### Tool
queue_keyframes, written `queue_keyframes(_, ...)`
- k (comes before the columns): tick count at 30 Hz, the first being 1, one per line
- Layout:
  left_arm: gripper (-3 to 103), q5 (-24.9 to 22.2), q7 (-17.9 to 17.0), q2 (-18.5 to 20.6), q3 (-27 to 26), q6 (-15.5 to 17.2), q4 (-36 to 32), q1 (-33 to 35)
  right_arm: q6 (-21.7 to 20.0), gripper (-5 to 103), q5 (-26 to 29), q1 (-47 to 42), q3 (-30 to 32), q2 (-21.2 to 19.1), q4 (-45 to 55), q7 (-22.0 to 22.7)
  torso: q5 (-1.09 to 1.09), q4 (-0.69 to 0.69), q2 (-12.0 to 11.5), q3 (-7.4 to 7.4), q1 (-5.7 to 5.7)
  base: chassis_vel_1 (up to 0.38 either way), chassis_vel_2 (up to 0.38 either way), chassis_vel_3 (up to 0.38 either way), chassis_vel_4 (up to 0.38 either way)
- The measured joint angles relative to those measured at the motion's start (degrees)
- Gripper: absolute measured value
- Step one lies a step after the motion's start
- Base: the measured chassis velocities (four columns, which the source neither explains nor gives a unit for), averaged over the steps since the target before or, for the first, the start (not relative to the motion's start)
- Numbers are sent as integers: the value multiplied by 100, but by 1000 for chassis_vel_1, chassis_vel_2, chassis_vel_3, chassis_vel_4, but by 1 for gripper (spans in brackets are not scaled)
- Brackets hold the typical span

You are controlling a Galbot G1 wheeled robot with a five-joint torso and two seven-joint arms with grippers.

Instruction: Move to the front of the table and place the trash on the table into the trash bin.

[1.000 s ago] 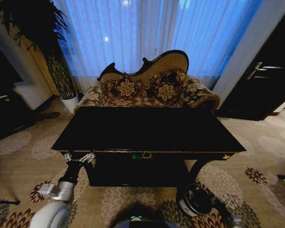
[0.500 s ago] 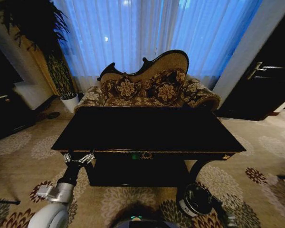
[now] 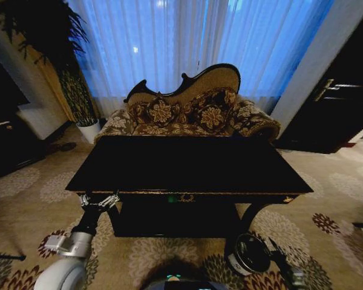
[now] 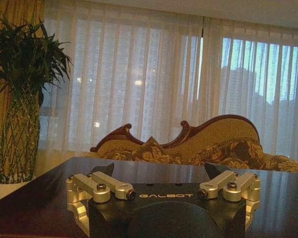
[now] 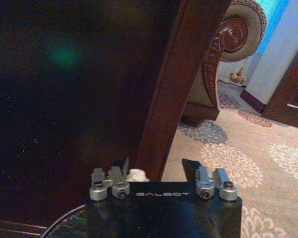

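The glossy black table (image 3: 187, 164) with gold trim stands straight ahead. The black trash bin (image 3: 249, 254) sits on the carpet by the table's front right leg (image 5: 175, 89). My right gripper (image 5: 156, 167) hangs low beside that leg, open, over the bin's rim (image 5: 59, 225). A white crumpled bit of trash (image 5: 137, 174) shows right by one of its fingers; I cannot tell if they touch. In the head view the right gripper (image 3: 283, 261) is just right of the bin. My left gripper (image 3: 100, 199) waits open at the table's front left corner, a little above the tabletop (image 4: 39, 203).
A floral sofa (image 3: 190, 112) stands behind the table before blue-lit curtains. A tall potted plant (image 3: 72, 84) is at the back left and a dark door (image 3: 336, 109) at the right. Patterned carpet lies open on both sides of the table.
My right gripper has shifted slightly closer to the bin. The left arm has barely drifted; the table and bin stay put.
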Motion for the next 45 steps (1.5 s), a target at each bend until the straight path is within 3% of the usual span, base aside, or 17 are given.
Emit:
queue_keyframes(4, 100, -2, 2, -15, -30, -1, -11, 24, -2, 77, 36, -59, 19, 18, 33, -5, 0, 0, 0, 0, 0, 0, 0, 0, 0)
queue_keyframes(5, 100, -2, 2, -15, -30, -1, -11, 24, -2, 77, 36, -59, 19, 18, 33, -5, 0, 0, 0, 0, 0, 0, 0, 0, 0)
queue_keyframes(8, 100, -11, 5, -16, -48, -4, -25, 34, -3, 93, 87, -111, 33, 51, 56, -92, 0, 0, 0, 0, 0, 0, 0, 0, 0)
queue_keyframes(11, 100, -13, 6, -16, -51, -5, -29, 39, -3, 99, 91, -126, 34, 56, 56, -165, 0, 0, 0, 0, 0, 0, 0, 0, 0)
queue_keyframes(34, 100, -16, 13, -15, -54, -8, -34, 41, -5, 100, 96, -130, 38, 60, 63, -189, 0, 0, 0, 0, 0, 0, 0, 0, 0)
queue_keyframes(37, 100, -12, 14, -14, -40, -8, -44, 41, -5, 100, 145, -139, 40, 152, 125, -147, -10, 0, 0, 0, 0, 0, 0, 0, 0)
queue_keyframes(38, 100, -11, 18, -15, -31, -8, -56, 37, -4, 100, 163, -139, 23, 226, 152, -136, -5, -1, 0, 0, 0, 0, 0, 0, 0)
queue_keyframes(39, 100, -14, 17, -20, -27, -9, -70, 29, -6, 100, 167, -139, 11, 287, 158, -128, 13, 0, 0, 0, 0, 0, 0, 0, 0)
queue_keyframes(41, 100, -25, 24, -64, -6, -16, -70, 8, -6, 100, 128, -111, 16, 353, 162, -101, -5, 1, 0, 0, 0, 0, 0, 0, 0)
queue_keyframes(43, 100, -22, 30, -84, 23, -25, -52, 6, -6, 100, 118, -111, 20, 394, 181, -80, -8, 0, 0, 0, 0, 0, 0, 0, 0)
queue_keyframes(45, 100, 22, 35, -97, 96, -37, -34, 17, -6, 100, 17, -94, 18, 479, 179, 24, 6, 0, 0, 0, 0, 0, 0, 0, 0)
